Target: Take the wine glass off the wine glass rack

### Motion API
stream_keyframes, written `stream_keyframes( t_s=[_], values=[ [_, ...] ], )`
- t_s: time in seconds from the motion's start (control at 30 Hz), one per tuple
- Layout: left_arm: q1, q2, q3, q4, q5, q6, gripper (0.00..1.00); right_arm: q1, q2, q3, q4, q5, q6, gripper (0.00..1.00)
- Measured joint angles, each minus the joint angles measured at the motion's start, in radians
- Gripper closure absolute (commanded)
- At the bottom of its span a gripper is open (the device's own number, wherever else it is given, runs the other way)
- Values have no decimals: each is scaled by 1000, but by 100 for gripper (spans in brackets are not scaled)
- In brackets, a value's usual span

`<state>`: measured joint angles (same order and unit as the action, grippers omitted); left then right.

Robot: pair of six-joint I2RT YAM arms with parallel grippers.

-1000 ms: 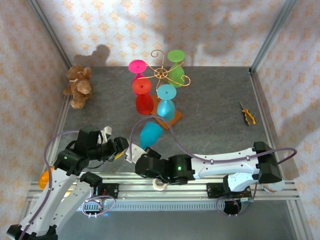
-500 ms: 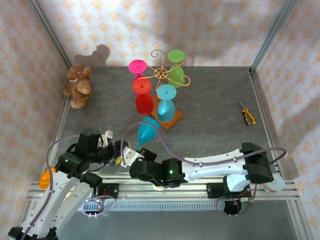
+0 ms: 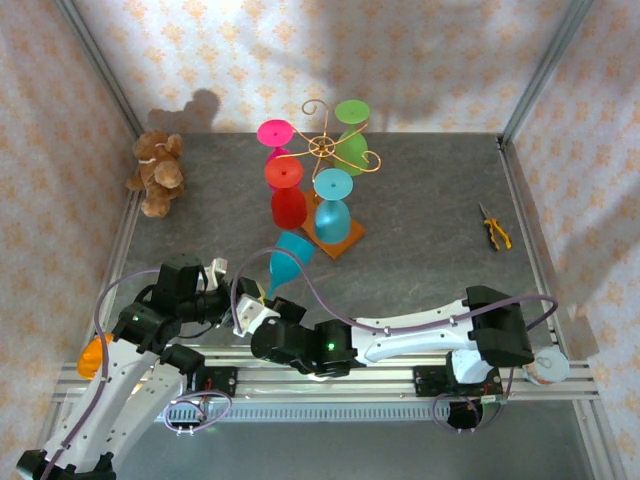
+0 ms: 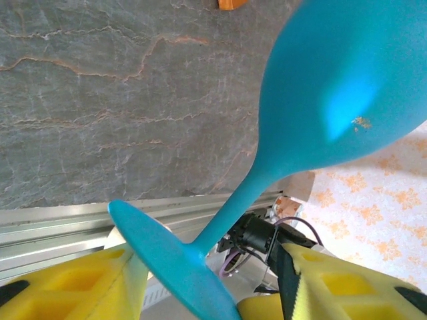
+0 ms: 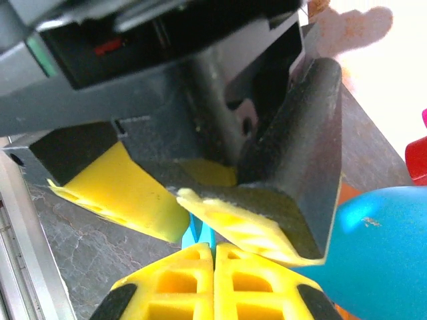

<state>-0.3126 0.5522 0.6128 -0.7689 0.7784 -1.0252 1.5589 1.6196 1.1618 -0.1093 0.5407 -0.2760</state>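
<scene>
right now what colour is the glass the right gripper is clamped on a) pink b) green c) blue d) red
c, the right gripper is shut on the edge of the foot of the blue wine glass.

I see the teal plastic wine glass [image 3: 292,256] tilted, bowl up, off the copper-gold wire rack [image 3: 322,147], near its wooden base.

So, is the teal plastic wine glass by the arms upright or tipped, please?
Tipped: the teal wine glass slants, bowl toward the copper wire rack, edge of its foot in the right gripper.
</scene>
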Motion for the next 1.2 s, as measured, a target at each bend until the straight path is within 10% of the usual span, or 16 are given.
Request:
stream_keyframes(
  t_s=[0.37, 0.93, 1.2],
  values=[
    [0, 0, -25, 42, 0, -7, 51, -1, -2, 0, 13, -2, -48, 100],
    [0, 48, -51, 194, 47, -70, 100, -11, -29, 0, -9, -29, -77, 100],
    [0, 68, -64, 246, 80, -94, 100, -16, -47, 5, -51, -54, -53, 100]
  ],
)
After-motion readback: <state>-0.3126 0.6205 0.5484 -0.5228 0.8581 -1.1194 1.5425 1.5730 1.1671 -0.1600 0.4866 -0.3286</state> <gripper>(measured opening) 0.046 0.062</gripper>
